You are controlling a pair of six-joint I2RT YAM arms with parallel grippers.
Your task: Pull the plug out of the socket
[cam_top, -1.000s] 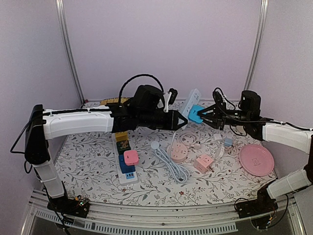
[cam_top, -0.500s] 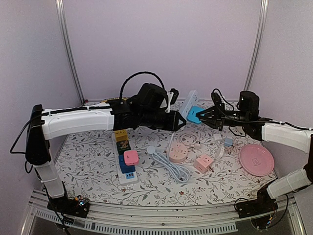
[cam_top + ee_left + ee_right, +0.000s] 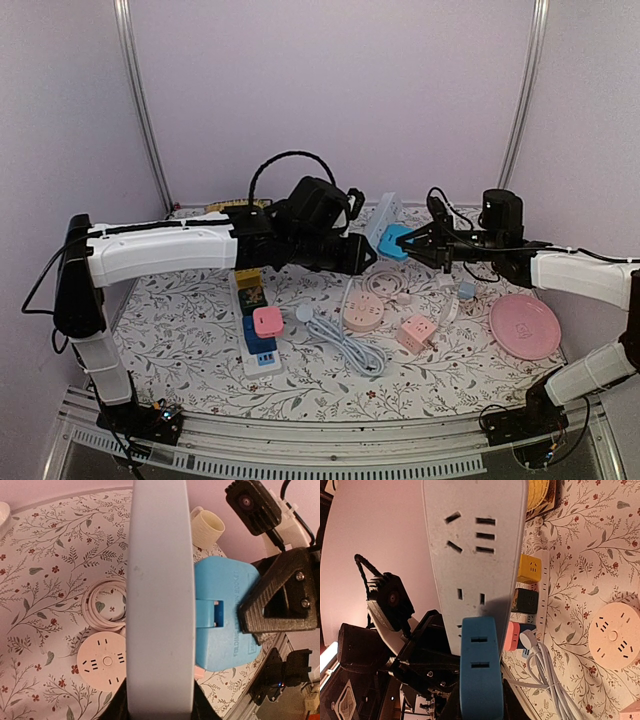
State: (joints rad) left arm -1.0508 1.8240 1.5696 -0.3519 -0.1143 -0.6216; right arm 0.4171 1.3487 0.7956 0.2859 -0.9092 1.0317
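Blue plug (image 3: 397,243) is still sitting in the white power strip (image 3: 381,220), hanging aloft at far centre. Over the last 1 second the right gripper (image 3: 416,243) is narrowing onto it, now pinching it, while the left gripper (image 3: 366,250) is clamping the strip, so pulling is becoming possible.

Down below the right fingers (image 3: 424,240), on the floral worktop (image 3: 180,330): a round pink outlet hub (image 3: 365,314), a pink cube adapter (image 3: 417,333) just beside it, a small light-blue block (image 3: 466,290). Farther right, a pink plate (image 3: 525,326). Below the left fingers (image 3: 358,252), a loose white cable (image 3: 345,342); off to their left, a white strip (image 3: 268,366) carrying yellow, dark, pink and blue adapters.
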